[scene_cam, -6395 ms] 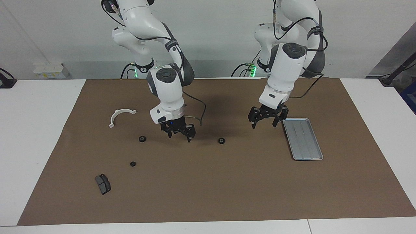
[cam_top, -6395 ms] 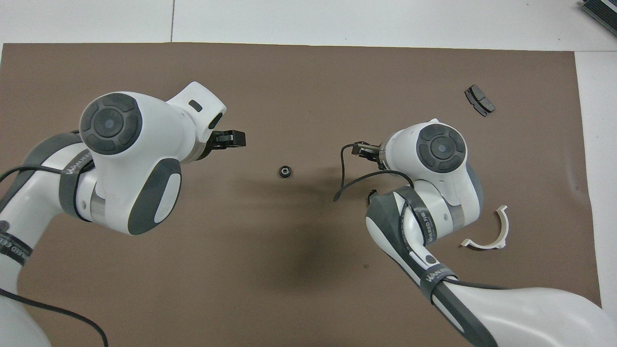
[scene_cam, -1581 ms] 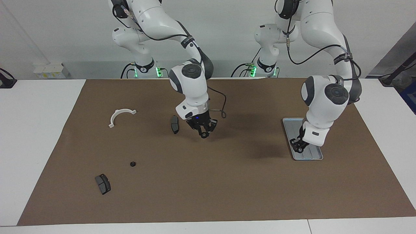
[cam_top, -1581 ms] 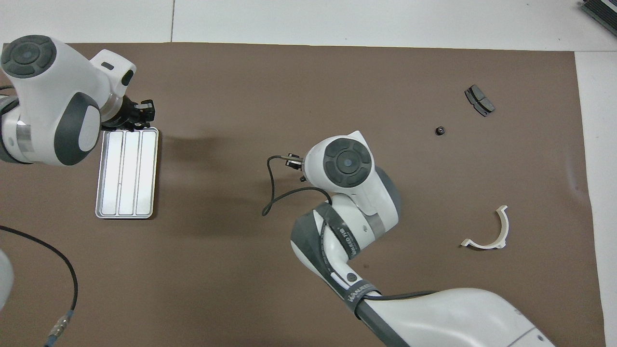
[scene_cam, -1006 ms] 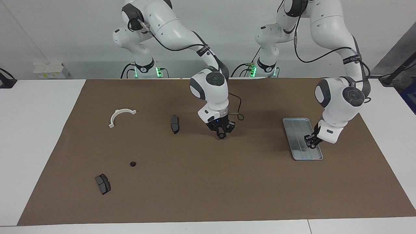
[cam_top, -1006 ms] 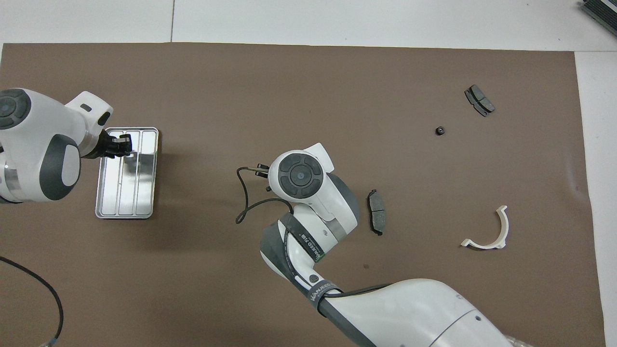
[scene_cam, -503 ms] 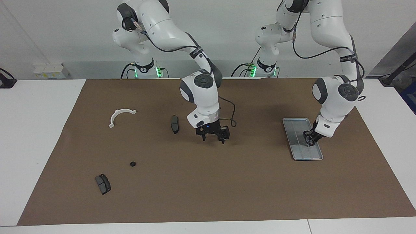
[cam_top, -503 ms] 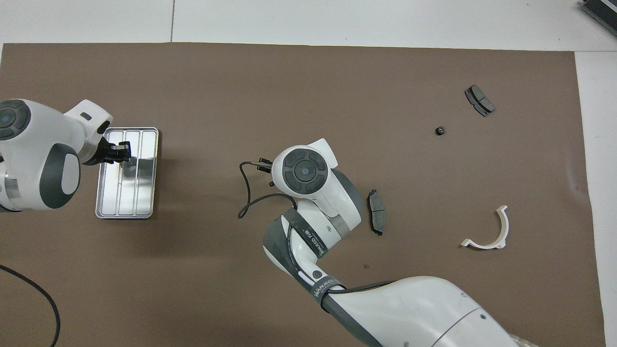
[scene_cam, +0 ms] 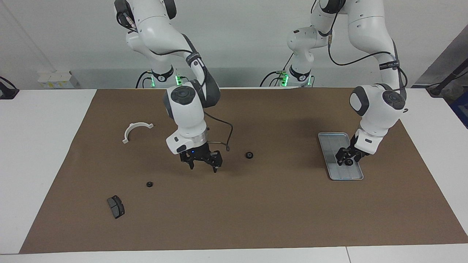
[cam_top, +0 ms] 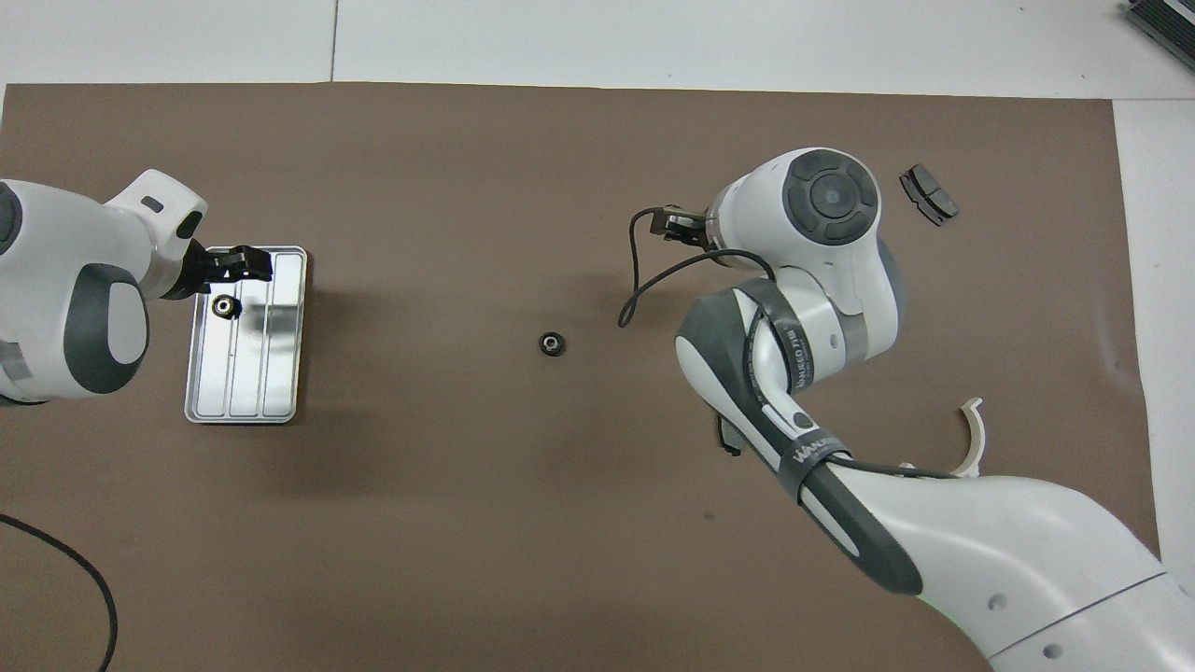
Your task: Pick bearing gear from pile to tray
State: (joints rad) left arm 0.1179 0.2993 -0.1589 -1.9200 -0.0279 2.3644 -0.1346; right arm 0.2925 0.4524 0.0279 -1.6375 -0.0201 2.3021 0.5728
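Note:
The silver tray (scene_cam: 333, 143) (cam_top: 271, 373) lies toward the left arm's end of the mat. One black bearing gear (scene_cam: 349, 162) (cam_top: 223, 305) rests on its floor. My left gripper (scene_cam: 348, 157) (cam_top: 241, 264) hangs open just above that gear. A second gear (scene_cam: 249, 155) (cam_top: 552, 343) lies mid-mat, and a third (scene_cam: 149, 184) lies with the pile's remains. My right gripper (scene_cam: 203, 167) (cam_top: 674, 224) is open and empty, low over the mat between those two gears.
A white curved bracket (scene_cam: 136, 130) (cam_top: 973, 422) and a dark brake pad (scene_cam: 115, 206) (cam_top: 928, 193) lie toward the right arm's end. The right arm covers another dark part, of which only an edge (cam_top: 726, 441) shows. White tabletop (scene_cam: 36, 146) surrounds the brown mat.
The left gripper has opened and a gear now lies on the tray. The right gripper has opened, left a gear mid-mat and swung toward the right arm's end, covering a brake pad.

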